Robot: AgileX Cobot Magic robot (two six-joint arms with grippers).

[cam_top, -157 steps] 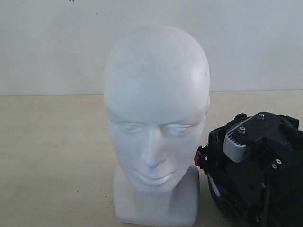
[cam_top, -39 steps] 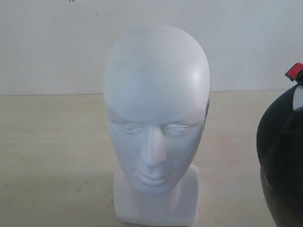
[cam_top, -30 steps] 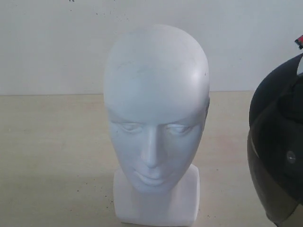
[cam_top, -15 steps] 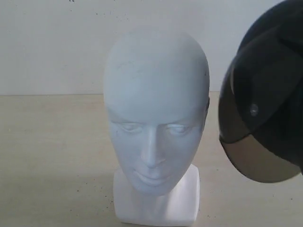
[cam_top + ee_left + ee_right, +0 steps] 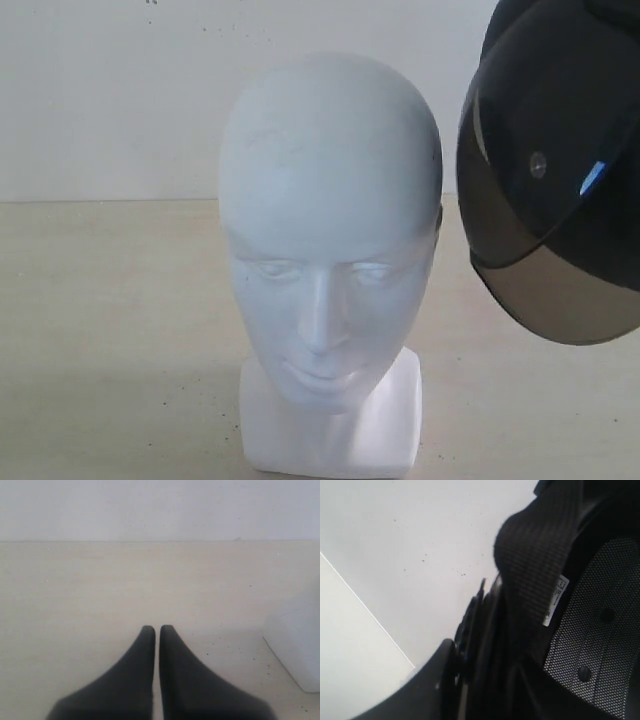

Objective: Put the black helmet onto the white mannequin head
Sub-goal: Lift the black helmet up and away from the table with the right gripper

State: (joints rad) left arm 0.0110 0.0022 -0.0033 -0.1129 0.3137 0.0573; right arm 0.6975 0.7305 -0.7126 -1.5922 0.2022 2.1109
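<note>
In the exterior view the white mannequin head (image 5: 330,260) stands upright at the centre of the frame on the pale table (image 5: 110,330), facing the camera and bare on top. The black helmet (image 5: 565,120) hangs in the air at the upper right, clear of the table and just beside the head without touching it. Its smoky visor's lower edge slants down toward the lower right. No arm shows here. In the left wrist view the left gripper (image 5: 157,628) is clenched on nothing, its fingertips almost meeting above bare table, with the head's blocky base (image 5: 295,645) at the right edge. The right side of the right wrist view is filled by the helmet's inside: a woven strap (image 5: 540,560) and mesh lining (image 5: 590,640). The right gripper's fingers cannot be told apart from the dark rim there, but with the helmet aloft it is evidently grasping that rim. The step in hand looks like lifting the helmet up. The task still calls for bringing the helmet's opening over the crown, levelling it and lowering it without knocking the head over.
</note>
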